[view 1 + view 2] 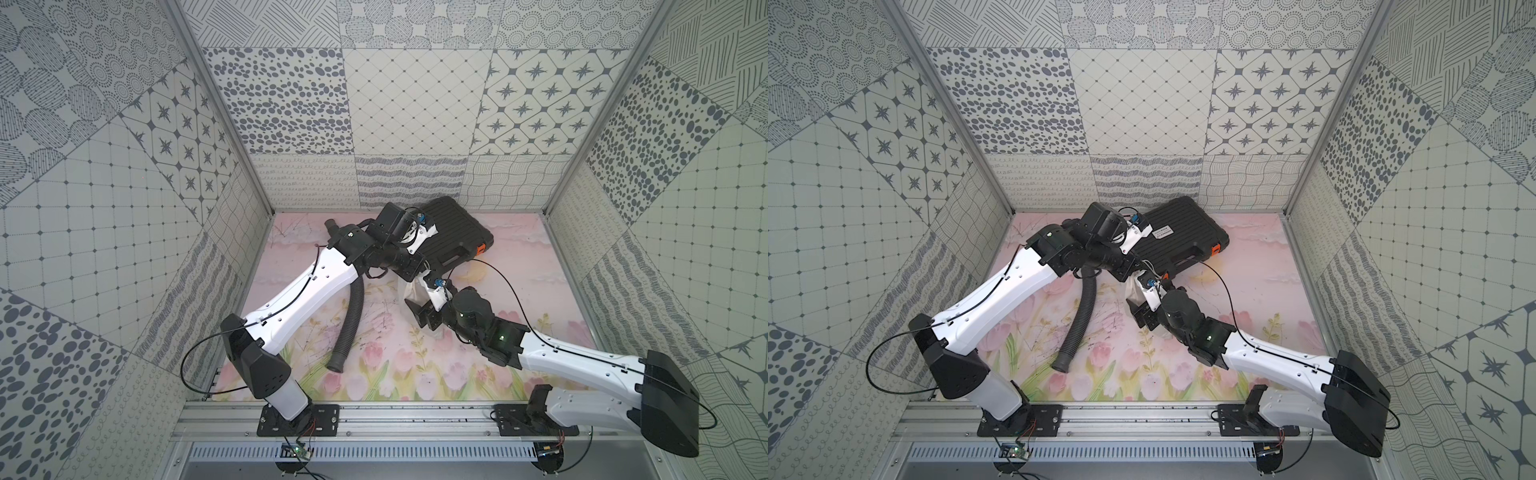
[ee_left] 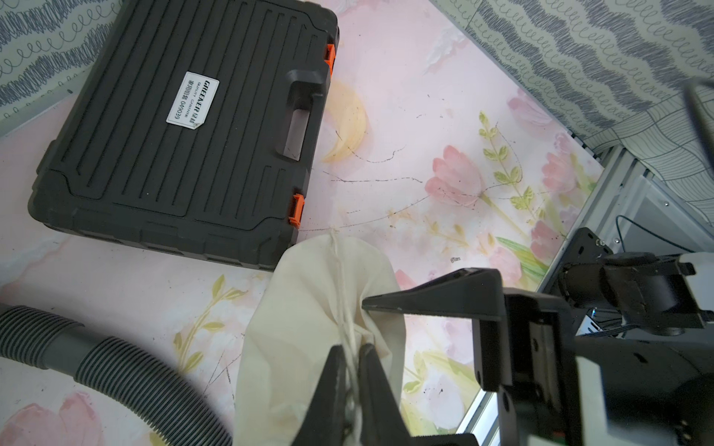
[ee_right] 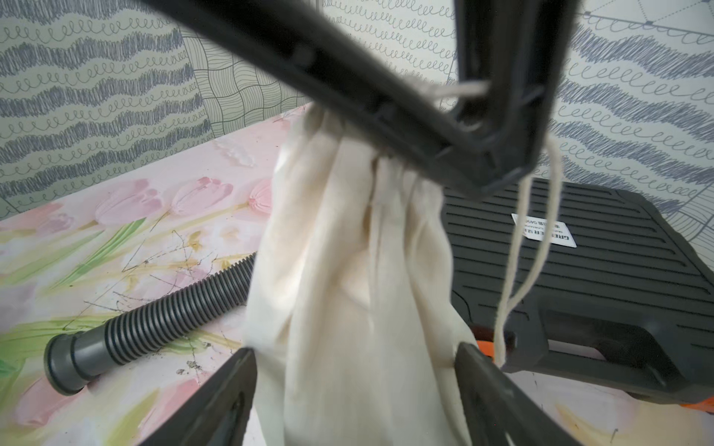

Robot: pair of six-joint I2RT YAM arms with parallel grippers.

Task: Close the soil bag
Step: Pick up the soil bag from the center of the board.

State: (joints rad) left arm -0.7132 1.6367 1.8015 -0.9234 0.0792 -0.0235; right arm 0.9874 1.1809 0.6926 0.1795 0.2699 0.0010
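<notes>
Left wrist view gives the clearest writing: a white label (image 2: 192,99) on the lid of the black case (image 2: 185,135) reads "GREENER" and "049039", with a line of Chinese characters and smaller print too fine to read. Two orange latches (image 2: 296,208) sit on the case's handle side. The right wrist view shows the same label only in part, behind the hanging cord. The soil bag (image 2: 309,309) is between the case and the grey ribbed hose (image 2: 96,367) on the flowered tabletop (image 2: 425,116), its far end just beside the case's corner. The left gripper (image 2: 349,347) is clenched on the pale cord (image 2: 340,285) at the bag's gathered mouth, and a loop of cord hangs down in front of the case. The right gripper (image 3: 355,349) is released, its fingers spread wide on either side of the cloth, with the bag's edges against both fingertips. Whether the bag's bottom rests on the tabletop cannot be told. In both top views the two arms cross over the bag and hide most of it, leaving a small cream patch (image 1: 409,291) (image 1: 1136,291).
</notes>
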